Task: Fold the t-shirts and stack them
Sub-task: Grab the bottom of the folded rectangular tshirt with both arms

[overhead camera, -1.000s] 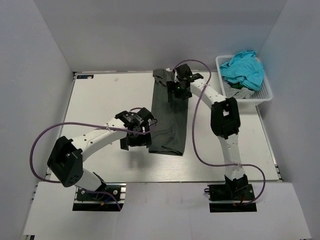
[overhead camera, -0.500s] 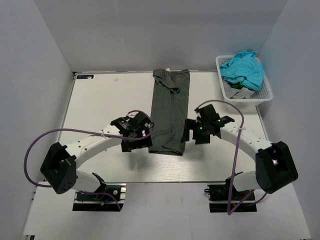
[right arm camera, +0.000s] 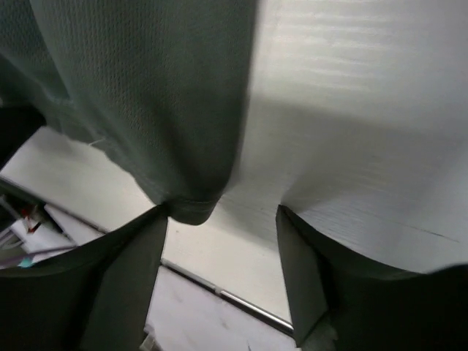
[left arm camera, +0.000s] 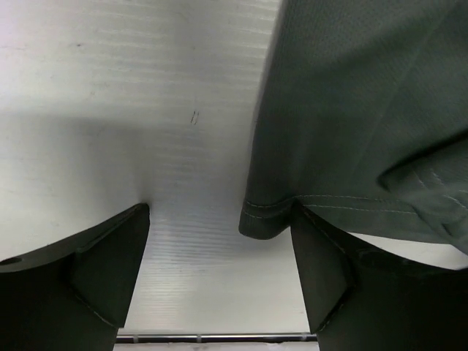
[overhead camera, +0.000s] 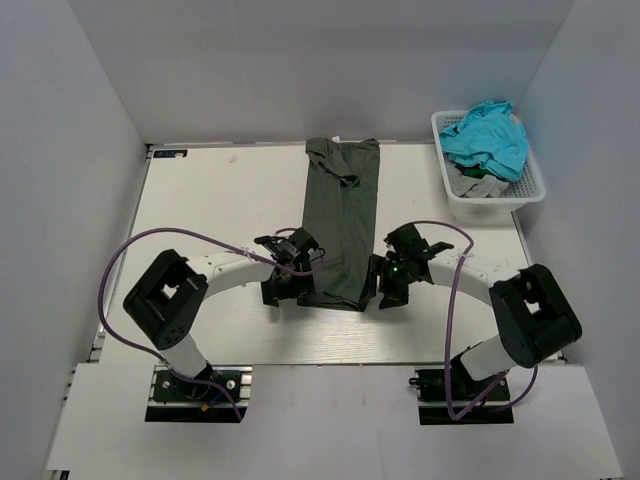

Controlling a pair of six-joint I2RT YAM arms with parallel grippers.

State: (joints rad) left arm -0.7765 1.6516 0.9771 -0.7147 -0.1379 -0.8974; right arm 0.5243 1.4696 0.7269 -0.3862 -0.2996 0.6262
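Observation:
A dark charcoal-grey t-shirt (overhead camera: 340, 225) lies folded into a long narrow strip down the middle of the table, collar end far, hem end near. My left gripper (overhead camera: 292, 290) is open at the hem's near-left corner. In the left wrist view that hem corner (left arm camera: 263, 219) lies on the table between my fingers (left arm camera: 110, 263), close to the right one, ungripped. My right gripper (overhead camera: 385, 288) is open at the near-right corner. In the right wrist view the hem corner (right arm camera: 190, 208) sits by my left finger (right arm camera: 124, 278). Turquoise (overhead camera: 485, 135) and pale grey (overhead camera: 480, 183) tees lie in the basket.
A white lattice basket (overhead camera: 530, 185) stands at the far right of the white table (overhead camera: 220, 200). White walls enclose the left, right and far sides. The table's near-edge rail (left arm camera: 219, 337) shows just beyond my fingers.
My right arm swung from the shirt's far collar end to the near-right hem corner. My left gripper moved nearer and right, to the near-left hem corner. The shirt has not moved.

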